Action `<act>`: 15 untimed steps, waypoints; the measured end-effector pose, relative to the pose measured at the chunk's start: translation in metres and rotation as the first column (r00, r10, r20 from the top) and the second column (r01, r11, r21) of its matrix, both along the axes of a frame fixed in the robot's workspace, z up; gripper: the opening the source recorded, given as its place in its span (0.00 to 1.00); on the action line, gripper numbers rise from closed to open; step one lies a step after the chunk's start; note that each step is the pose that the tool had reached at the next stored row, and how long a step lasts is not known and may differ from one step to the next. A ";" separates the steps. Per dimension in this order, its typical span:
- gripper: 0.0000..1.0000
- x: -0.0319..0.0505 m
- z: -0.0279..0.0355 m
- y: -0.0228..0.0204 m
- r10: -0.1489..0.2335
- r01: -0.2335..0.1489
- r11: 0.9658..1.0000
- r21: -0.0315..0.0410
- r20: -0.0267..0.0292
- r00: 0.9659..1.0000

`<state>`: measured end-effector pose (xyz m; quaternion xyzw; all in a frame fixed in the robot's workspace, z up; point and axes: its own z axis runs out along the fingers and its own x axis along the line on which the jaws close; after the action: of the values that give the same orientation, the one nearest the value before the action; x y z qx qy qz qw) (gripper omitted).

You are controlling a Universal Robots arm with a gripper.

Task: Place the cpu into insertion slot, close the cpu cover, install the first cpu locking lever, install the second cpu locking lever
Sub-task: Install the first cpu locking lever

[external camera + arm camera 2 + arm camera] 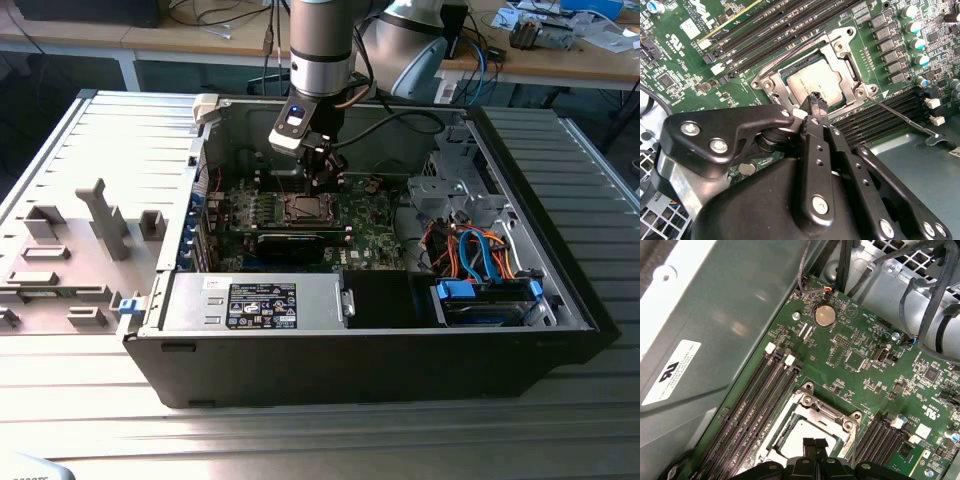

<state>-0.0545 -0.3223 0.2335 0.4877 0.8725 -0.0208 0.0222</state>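
Note:
The cpu (812,79) lies flat in the insertion slot (305,208), its silver-grey top showing through the window of the cpu cover (842,52). The cover appears to lie down around the chip. My gripper (816,98) hangs just above the chip's edge, shut, with nothing between its fingers. One thin wire locking lever (900,116) sticks out free from a socket corner across the board. A second wire lever (790,48) runs along the opposite side of the frame. The first wrist view shows the cpu (802,432), the cover (827,415) and my gripper (814,442) over them.
Long memory slots (775,25) flank the socket on both sides. The case's grey wall (715,315) stands close beside the board. A black card (290,240), a power supply (260,300) and coloured cables (480,250) lie toward the case front.

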 end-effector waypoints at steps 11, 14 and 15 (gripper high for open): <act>0.11 0.0000 -0.0001 0.0000 0.009 -0.009 1.000 0.000 0.000 1.000; 0.11 0.0000 0.0000 0.0000 0.011 -0.011 1.000 0.000 0.000 1.000; 0.11 0.0000 0.0000 0.0000 0.013 -0.013 1.000 0.000 0.000 1.000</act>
<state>-0.0545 -0.3223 0.2335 0.4820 0.8756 -0.0206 0.0224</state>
